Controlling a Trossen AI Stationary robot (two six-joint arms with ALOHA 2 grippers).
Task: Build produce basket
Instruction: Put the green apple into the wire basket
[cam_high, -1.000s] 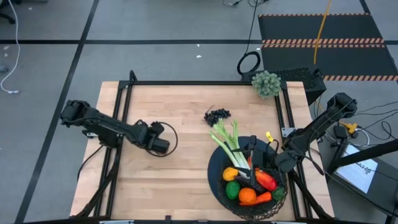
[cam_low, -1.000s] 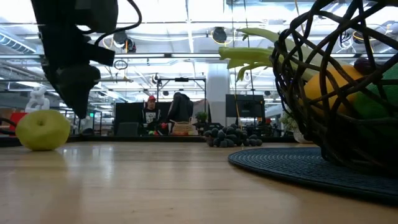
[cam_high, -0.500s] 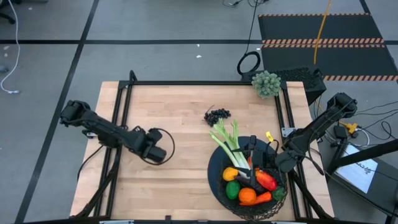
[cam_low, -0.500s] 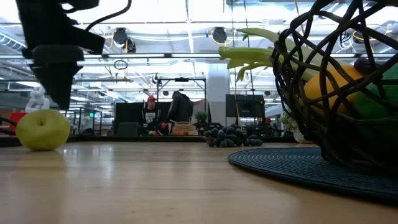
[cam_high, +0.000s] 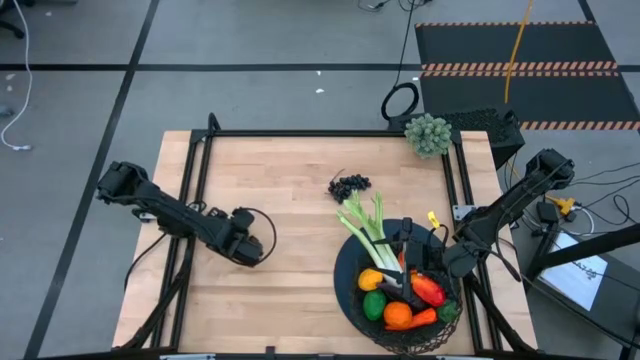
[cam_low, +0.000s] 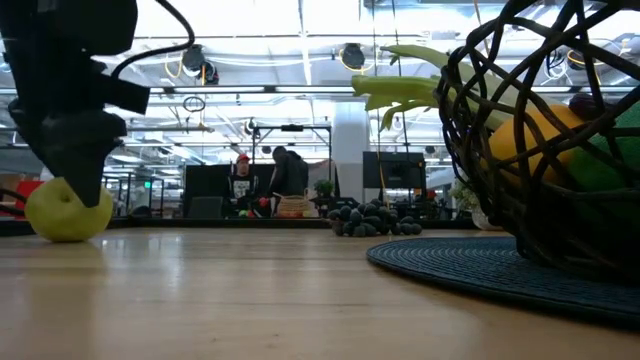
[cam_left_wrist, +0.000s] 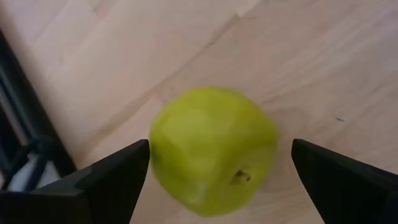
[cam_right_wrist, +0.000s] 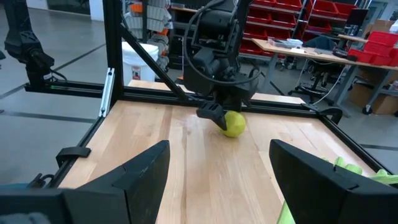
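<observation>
**Risk of a glancing grip on the apple; left claw poised over it, fingers apart**

Hazards. The green apple (cam_left_wrist: 211, 149) is round and smooth and lies loose on the bare surface (cam_high: 300, 270). In my judgement, a descent that is off centre would let one finger meet it first and roll it away, toward the frame rail seen close by in the left wrist view. Closing too high on the curve could squeeze it out downward. The carry to the basket (cam_high: 345, 275) crosses much of the surface, so a weak hold could drop it on the way. The basket already holds celery (cam_high: 362, 222), a lemon (cam_high: 370, 279), a lime (cam_high: 374, 305), an orange (cam_high: 397, 315) and other pieces, so a release onto the pile may let the apple roll off or unsettle what lies there. The grapes (cam_high: 349, 185) lie outside the basket, on the surface.

Pose. The left claw (cam_left_wrist: 217, 171) is at the left part of the surface, pointing down over the apple, its two fingers spread wide to either side and not touching it. In the low view the claw overlaps the apple's top. The right claw (cam_right_wrist: 217, 171) waits above the basket, fingers apart, holding nothing.
</observation>
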